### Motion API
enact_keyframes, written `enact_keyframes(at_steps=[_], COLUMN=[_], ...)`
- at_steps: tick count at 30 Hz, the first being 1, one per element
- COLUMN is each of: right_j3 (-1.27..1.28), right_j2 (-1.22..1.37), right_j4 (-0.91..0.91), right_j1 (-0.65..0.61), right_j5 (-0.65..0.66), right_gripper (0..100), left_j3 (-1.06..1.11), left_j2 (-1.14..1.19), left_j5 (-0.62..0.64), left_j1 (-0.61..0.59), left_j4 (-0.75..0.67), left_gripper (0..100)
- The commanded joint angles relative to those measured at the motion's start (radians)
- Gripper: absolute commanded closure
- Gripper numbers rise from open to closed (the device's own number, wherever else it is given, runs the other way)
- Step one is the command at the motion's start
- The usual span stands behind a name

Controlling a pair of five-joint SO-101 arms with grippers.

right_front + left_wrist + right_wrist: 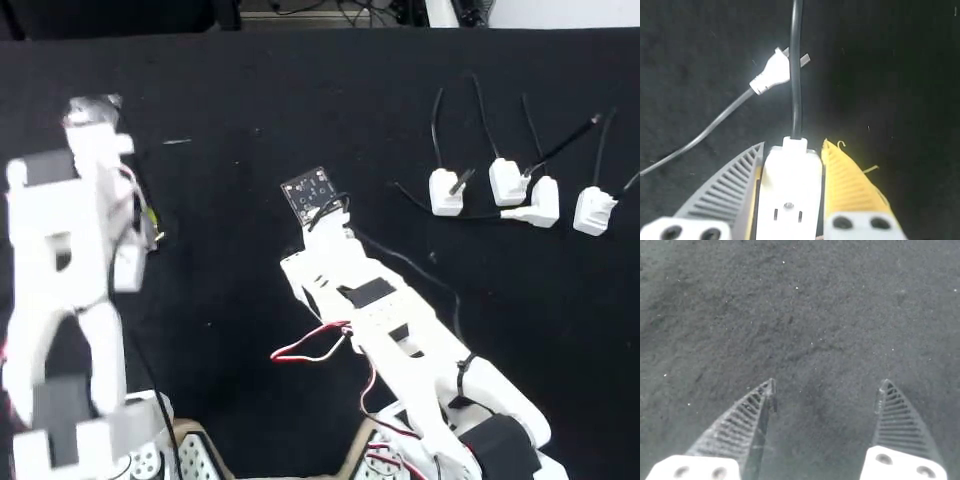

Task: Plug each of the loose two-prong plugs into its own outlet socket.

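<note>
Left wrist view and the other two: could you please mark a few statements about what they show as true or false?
1. The left end effector is shut on a white outlet socket. True.
2. The two-prong plug is already seated in that socket. False: it lies loose on the black table beyond the socket, with its prongs bare.
3. The right end effector is open, with nothing between its fingers. True.
4. The cable leaving the held socket is white. False: it is black, and it runs away from the socket across the plug's prongs.
</note>
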Motion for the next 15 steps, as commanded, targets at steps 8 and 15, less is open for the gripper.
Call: enact_keyframes(at_steps=[8, 15], right_j3=[-0.001, 0.002], right_j2=[-0.042, -0.042], right_j4=[-0.023, -0.025], right_j1=[-0.017, -0.017], right_j5=[0.008, 0.008], right_gripper=[69.8, 69.8], left_j3=[0.671, 0.957], left_j2=[-0.597, -0.829], left_j5=[-0.005, -0.011], left_j1=[0.113, 0.228], left_j4=[-0.324, -0.468], left_gripper=[97, 97])
